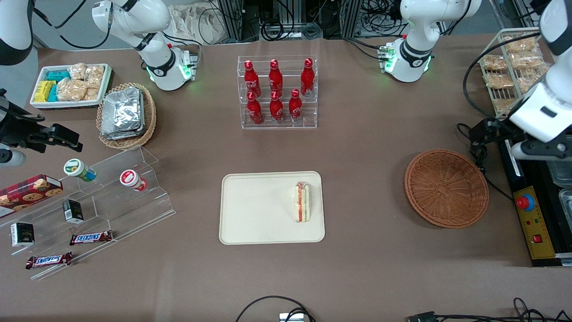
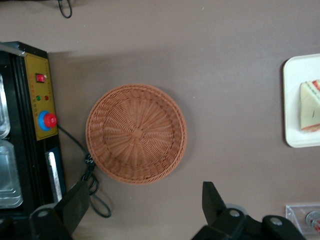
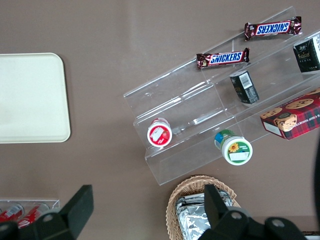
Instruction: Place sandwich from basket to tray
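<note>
Front view: sandwich (image 1: 302, 202) lies on the tray (image 1: 250, 223), long axis running toward the camera. Basket (image 1: 446, 188) holds nothing. Hand (image 2: 145, 210) hangs open above the basket, sandwich well apart toward the parked arm's end.

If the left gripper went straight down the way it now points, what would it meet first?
Probably the basket, though depth is unclear. The gripper, open and holding nothing, hangs above the basket's edge; the sandwich already lies on the tray.
</note>
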Controlling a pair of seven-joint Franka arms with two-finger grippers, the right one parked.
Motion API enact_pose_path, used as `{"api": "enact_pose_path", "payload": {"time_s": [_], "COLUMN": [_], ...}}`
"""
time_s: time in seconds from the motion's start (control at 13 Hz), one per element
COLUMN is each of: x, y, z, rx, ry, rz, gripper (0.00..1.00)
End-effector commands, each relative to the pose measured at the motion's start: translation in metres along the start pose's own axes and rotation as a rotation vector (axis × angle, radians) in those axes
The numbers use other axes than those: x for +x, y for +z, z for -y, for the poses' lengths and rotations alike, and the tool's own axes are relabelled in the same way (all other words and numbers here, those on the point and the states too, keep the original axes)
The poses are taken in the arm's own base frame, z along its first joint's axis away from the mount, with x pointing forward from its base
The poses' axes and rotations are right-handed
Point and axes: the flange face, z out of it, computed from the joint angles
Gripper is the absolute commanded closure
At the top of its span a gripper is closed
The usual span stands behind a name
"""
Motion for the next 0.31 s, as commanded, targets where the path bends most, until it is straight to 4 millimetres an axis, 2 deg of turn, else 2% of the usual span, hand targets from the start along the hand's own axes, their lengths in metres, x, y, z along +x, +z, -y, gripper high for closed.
{"api": "enact_pose_path", "payload": {"time_s": [0.0, 0.08, 0.23], "x": [-0.022, -0.026, -0.028], "y": [-0.007, -0.008, -0.008], "z": [0.004, 0.013, 0.014], "rx": [-0.042, -0.059, -0.064], "ry": [0.003, -0.017, -0.021], "rz": [0.012, 0.012, 0.012], "gripper": [0.00, 0.00, 0.00]}}
